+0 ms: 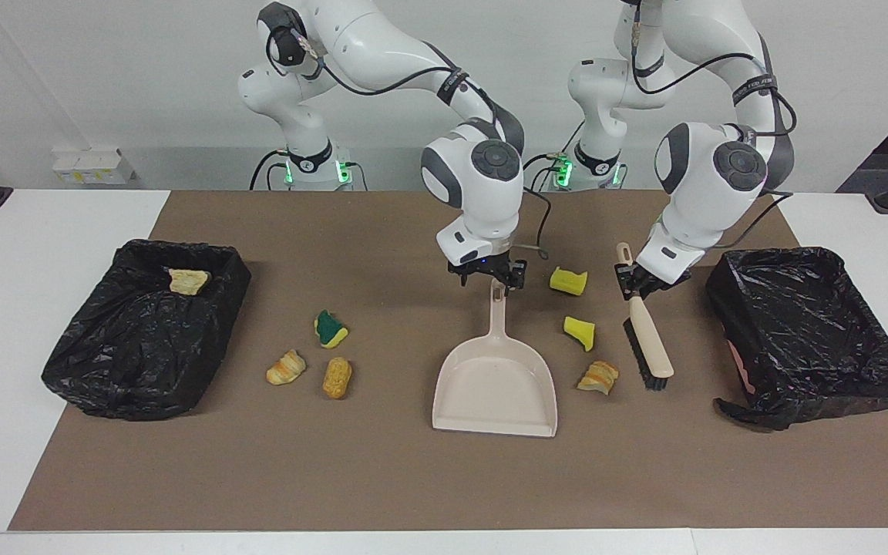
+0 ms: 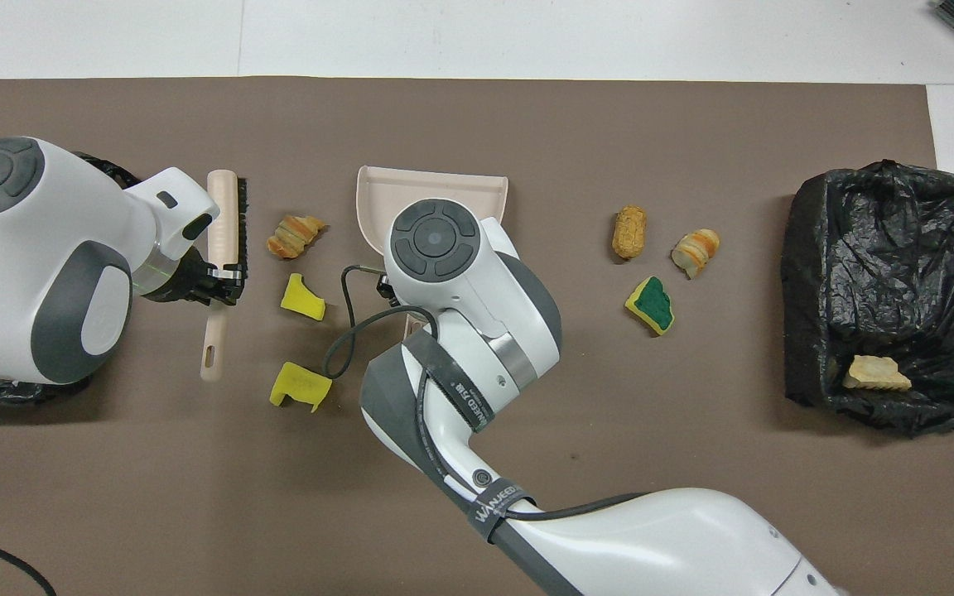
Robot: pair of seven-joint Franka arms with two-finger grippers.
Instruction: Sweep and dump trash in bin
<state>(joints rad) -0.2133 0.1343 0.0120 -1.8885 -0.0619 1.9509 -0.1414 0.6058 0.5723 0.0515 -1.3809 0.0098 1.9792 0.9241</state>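
Observation:
My left gripper (image 1: 639, 279) is shut on the handle of the beige brush (image 1: 650, 339), whose dark bristles are held up above the mat beside a pastry piece (image 1: 599, 378). Two yellow sponge chunks (image 1: 569, 280) (image 1: 581, 332) lie between the brush and the beige dustpan (image 1: 495, 385). My right gripper (image 1: 490, 277) is some way above the end of the dustpan's handle, fingers apart. Toward the right arm's end lie a green-and-yellow sponge piece (image 1: 331, 329) and two pastry pieces (image 1: 286, 368) (image 1: 337, 377). From overhead the right arm hides its own gripper.
A black-lined bin (image 1: 147, 339) at the right arm's end holds one pastry piece (image 1: 187, 280). A second black-lined bin (image 1: 806, 331) stands at the left arm's end, close to the brush. A brown mat (image 1: 413, 478) covers the table.

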